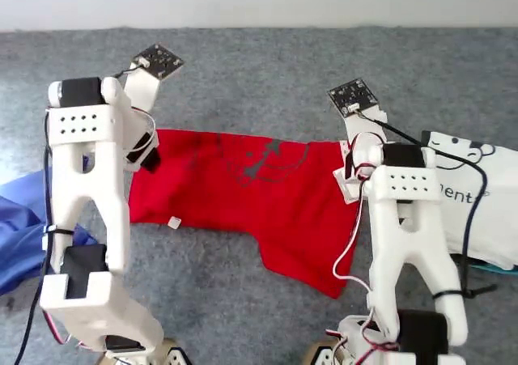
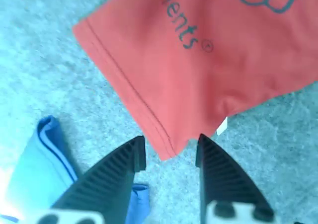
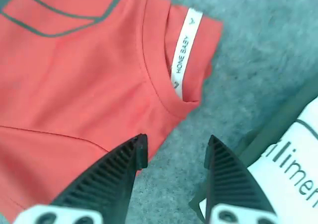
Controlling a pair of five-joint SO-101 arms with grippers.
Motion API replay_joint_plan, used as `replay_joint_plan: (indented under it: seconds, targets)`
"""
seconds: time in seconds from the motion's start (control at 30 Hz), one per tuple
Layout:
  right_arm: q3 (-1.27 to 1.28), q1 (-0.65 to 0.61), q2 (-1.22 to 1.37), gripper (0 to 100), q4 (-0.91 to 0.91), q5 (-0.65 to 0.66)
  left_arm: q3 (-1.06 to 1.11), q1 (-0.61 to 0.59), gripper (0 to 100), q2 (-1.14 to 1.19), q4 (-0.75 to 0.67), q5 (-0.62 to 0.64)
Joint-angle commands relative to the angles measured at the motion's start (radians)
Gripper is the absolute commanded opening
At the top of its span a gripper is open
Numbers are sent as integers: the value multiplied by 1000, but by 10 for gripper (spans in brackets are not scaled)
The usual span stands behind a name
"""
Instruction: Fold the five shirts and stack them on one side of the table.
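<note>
A red shirt (image 1: 243, 191) lies spread flat across the middle of the grey table, with a dark print on its chest. My left gripper (image 2: 169, 149) hovers open just above the shirt's hem corner (image 2: 166, 147), near a small white tag (image 2: 222, 126). In the high view that gripper (image 1: 146, 150) is at the shirt's left edge. My right gripper (image 3: 176, 152) is open over the edge of the red shirt (image 3: 74, 85), beside its collar and neck label (image 3: 184, 50). From above, it (image 1: 350, 171) sits at the shirt's right end. Neither gripper holds anything.
A blue shirt (image 1: 20, 227) is bunched at the table's left edge, close to my left gripper (image 2: 39, 169). A white shirt with dark trim (image 1: 477, 195) lies at the right edge, next to the red collar (image 3: 293, 164). Bare grey table (image 1: 267, 82) stretches behind the red shirt.
</note>
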Motion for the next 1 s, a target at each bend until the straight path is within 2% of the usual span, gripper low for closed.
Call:
replay_joint_plan:
  seconds: [0.0,0.2,0.37,0.47,0.83,0.97]
  targets:
    - [-43,8,39,198,-19,-11,5,-17,173,-43,-2,11]
    - [-149,10,168,173,-130,-29,1,-14,154,54,-255,259]
    - [-379,8,363,21,-163,-86,-2,-8,51,186,-423,350]
    - [-516,5,498,14,-159,-89,-2,-2,14,259,-482,376]
    - [-741,-24,832,14,-157,-81,-226,21,15,488,-496,400]
    - [-776,-5,900,14,-157,-81,-387,14,15,632,-376,393]
